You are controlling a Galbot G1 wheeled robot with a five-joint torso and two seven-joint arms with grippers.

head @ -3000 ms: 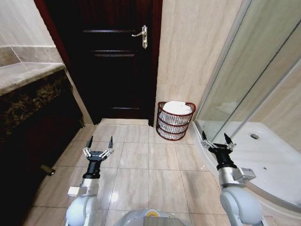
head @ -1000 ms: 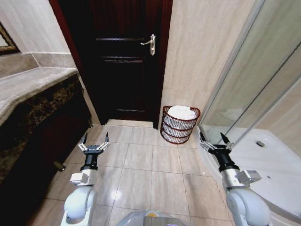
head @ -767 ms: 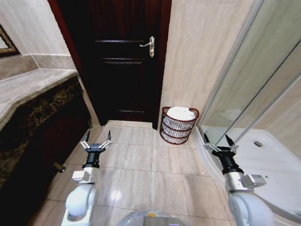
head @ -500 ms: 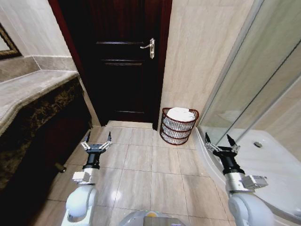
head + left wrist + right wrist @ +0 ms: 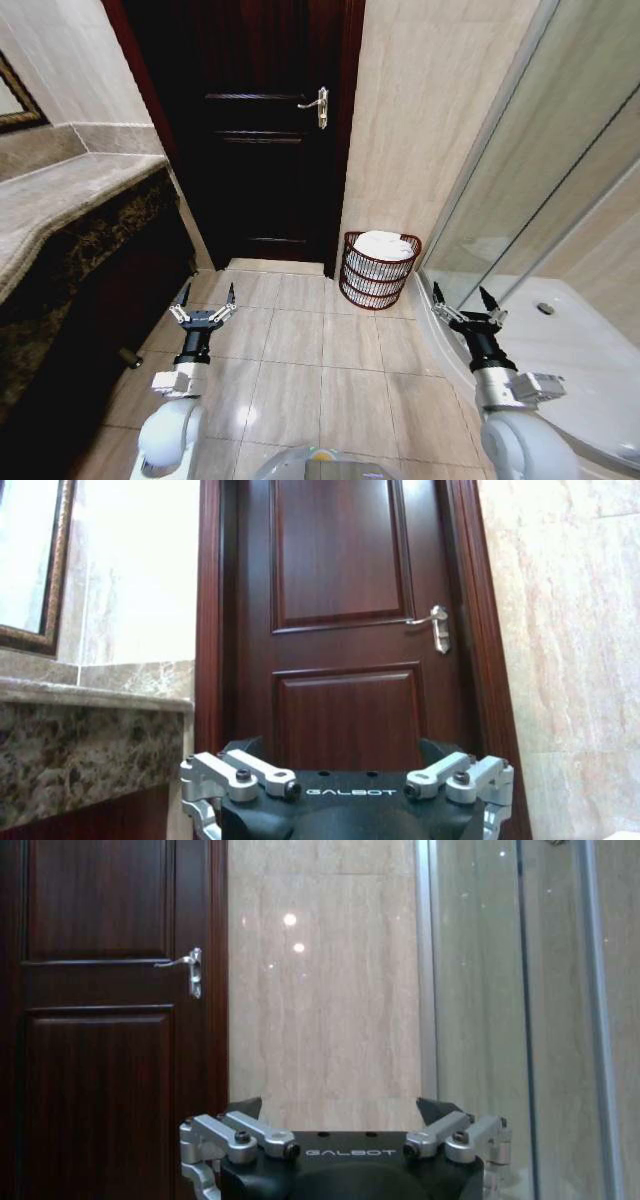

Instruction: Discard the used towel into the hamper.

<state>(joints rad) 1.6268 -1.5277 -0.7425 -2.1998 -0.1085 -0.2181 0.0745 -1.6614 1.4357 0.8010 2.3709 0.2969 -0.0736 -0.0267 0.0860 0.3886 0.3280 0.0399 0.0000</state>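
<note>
hamper (image 5: 379, 270): at 12 o'clock from the robot, on the floor in the corner between door (image 5: 262, 130) and shower glass (image 5: 540, 170); a white towel (image 5: 383, 245) is heaped to its rim. left gripper (image 5: 205, 304): at 10 o'clock, jaws apart, empty. right gripper (image 5: 466, 304): at 2 o'clock, jaws apart, empty. risk: the heaped towel may slide off; the right arm, near the glass, may strike it.
</note>
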